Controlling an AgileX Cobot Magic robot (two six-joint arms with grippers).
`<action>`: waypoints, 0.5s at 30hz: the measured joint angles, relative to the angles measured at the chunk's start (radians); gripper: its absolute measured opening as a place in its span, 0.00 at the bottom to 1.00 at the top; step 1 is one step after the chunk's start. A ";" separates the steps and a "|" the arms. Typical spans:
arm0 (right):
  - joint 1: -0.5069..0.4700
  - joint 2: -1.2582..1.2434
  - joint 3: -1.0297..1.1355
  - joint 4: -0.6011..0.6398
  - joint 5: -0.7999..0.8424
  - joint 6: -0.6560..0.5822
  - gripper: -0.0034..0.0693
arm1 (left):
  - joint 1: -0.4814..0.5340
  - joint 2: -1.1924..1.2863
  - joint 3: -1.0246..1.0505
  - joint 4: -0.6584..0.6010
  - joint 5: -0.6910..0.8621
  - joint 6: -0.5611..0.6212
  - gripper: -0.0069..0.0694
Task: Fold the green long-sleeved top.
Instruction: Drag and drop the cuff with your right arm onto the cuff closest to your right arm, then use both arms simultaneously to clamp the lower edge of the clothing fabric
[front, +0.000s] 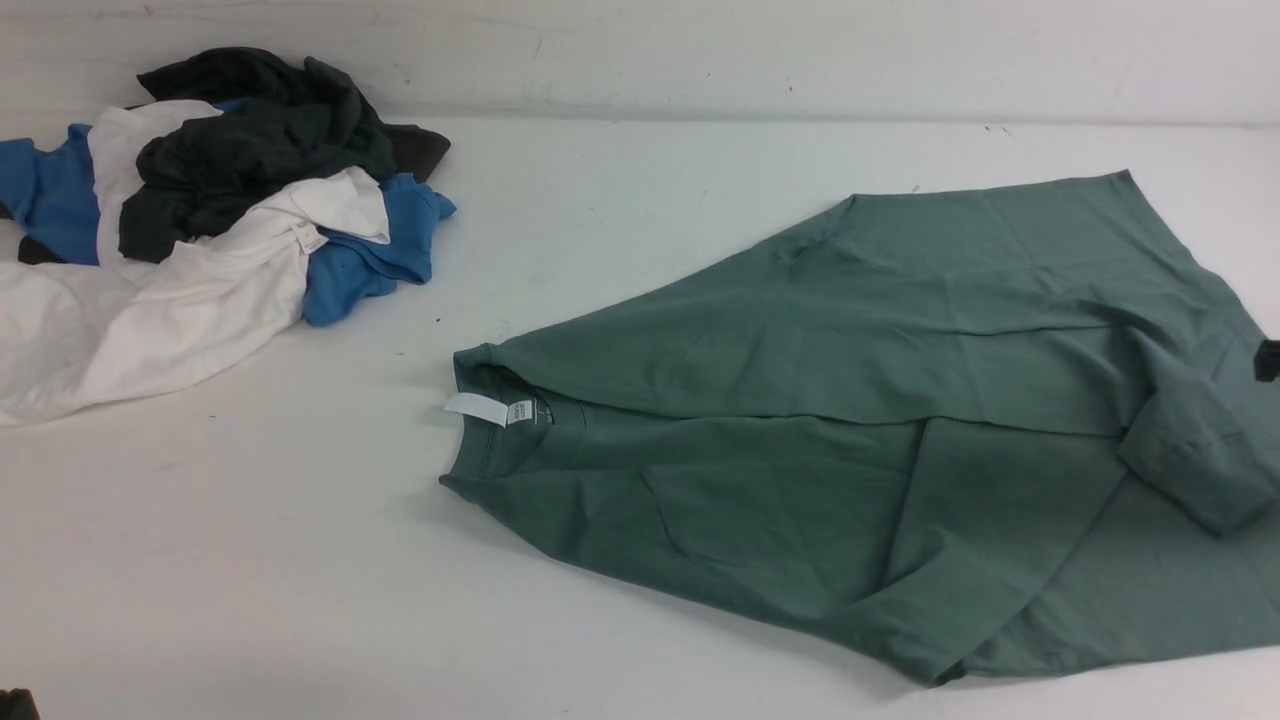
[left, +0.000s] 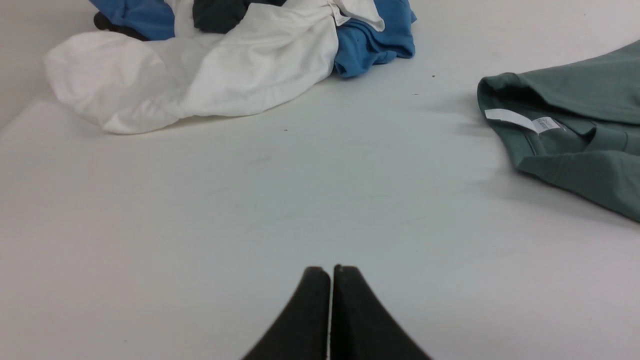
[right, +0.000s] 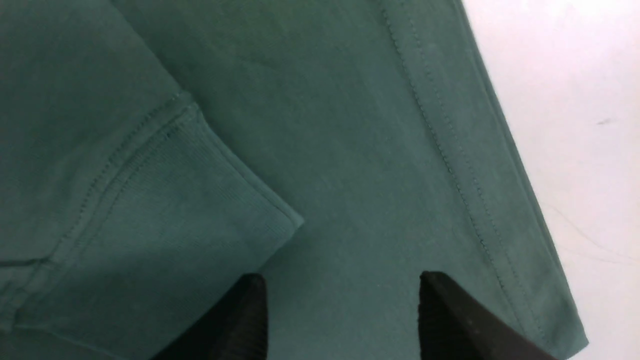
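Observation:
The green long-sleeved top (front: 850, 400) lies on the white table at the right, collar and white tag (front: 490, 410) toward the left, sides folded over the body, a ribbed cuff (front: 1190, 460) lying on it near the right edge. My right gripper (right: 340, 285) is open just above the top's fabric, next to the ribbed cuff (right: 190, 200) and near the stitched hem (right: 460, 150); in the front view only a dark bit (front: 1267, 360) of it shows. My left gripper (left: 330, 272) is shut and empty over bare table, well apart from the collar (left: 525, 125).
A pile of garments sits at the back left: dark charcoal (front: 260, 140), blue (front: 370, 250) and white (front: 150, 310). It also shows in the left wrist view (left: 225, 70). A wall runs along the table's far edge (front: 700, 110).

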 joint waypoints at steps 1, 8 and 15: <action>0.000 -0.007 0.000 0.002 0.000 0.000 0.63 | 0.000 0.000 0.000 0.000 0.000 0.000 0.09; -0.001 -0.129 0.016 0.099 -0.001 -0.017 0.67 | 0.000 0.000 0.001 -0.393 -0.001 -0.216 0.09; -0.001 -0.398 0.209 0.245 0.001 -0.120 0.56 | 0.000 0.000 0.003 -0.813 -0.106 -0.322 0.09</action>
